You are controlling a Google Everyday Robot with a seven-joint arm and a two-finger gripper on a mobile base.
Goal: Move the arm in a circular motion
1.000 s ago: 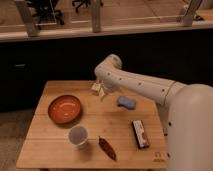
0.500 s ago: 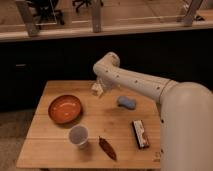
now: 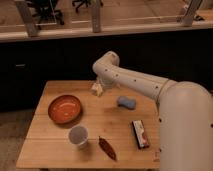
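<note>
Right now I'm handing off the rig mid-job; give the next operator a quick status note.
Gripper: low over the table's far edge, behind the orange bowl, holding nothing visible.
Arm: reaches in from the right, elbow bent above the table.
Also on the table: blue sponge, cup, snack bar, red chili; none touched.
Done: cannot tell how much of the circle is traced.
Left: carry on the circular sweep, clear of the items.

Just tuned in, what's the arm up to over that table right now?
The arm reaches across the table from the right, elbow raised near the back edge. Its gripper hangs low over the back of the table, holding nothing that shows. The orange bowl, cup, blue sponge and snack bar lie untouched.
</note>
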